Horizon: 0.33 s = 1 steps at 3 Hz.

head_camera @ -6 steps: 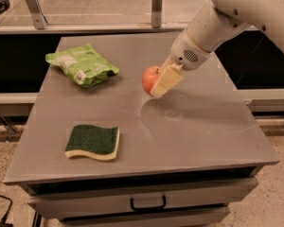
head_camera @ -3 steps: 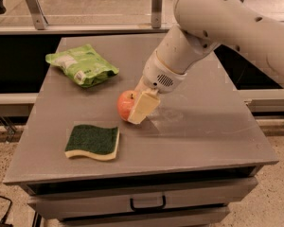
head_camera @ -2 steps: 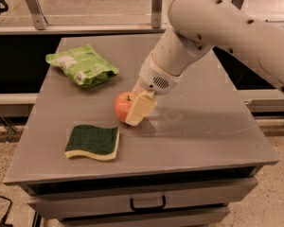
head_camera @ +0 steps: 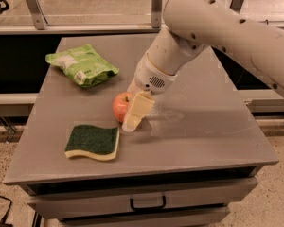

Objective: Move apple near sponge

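The red-orange apple (head_camera: pixel 120 106) rests by my open gripper (head_camera: pixel 128 115), on the grey table (head_camera: pixel 199 131) near its middle. One pale finger (head_camera: pixel 136 110) covers the apple's right side; the other finger is hidden behind it. The sponge (head_camera: pixel 93 142), dark green on top with a pale yellow base, lies flat at the front left, just below and left of the apple with a small gap between them. My white arm reaches in from the upper right.
A crinkled light-green snack bag (head_camera: pixel 82 64) lies at the table's back left. A metal rail with posts (head_camera: pixel 156 6) runs behind the table. A drawer with a handle (head_camera: pixel 147 204) sits under the front edge.
My gripper has carried the apple from the table's right-middle toward the front left, down close to the sponge. The sponge and snack bag have not moved.
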{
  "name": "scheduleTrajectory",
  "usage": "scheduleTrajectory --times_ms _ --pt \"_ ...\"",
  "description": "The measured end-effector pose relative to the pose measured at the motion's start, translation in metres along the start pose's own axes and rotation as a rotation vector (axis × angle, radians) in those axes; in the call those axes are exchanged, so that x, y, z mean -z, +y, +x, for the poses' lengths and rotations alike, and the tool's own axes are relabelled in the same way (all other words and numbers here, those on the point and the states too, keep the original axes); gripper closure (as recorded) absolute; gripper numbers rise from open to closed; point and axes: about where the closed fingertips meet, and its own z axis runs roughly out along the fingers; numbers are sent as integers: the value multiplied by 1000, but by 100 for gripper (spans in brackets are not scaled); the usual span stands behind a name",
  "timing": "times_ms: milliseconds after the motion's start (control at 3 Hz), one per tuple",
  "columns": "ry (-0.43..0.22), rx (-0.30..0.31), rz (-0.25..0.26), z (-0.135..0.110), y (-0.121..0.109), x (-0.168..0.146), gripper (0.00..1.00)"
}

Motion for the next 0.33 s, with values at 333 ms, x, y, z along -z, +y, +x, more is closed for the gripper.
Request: scheduleTrajectory --times_ms 333 --pt "0 0 0 0 0 0 0"
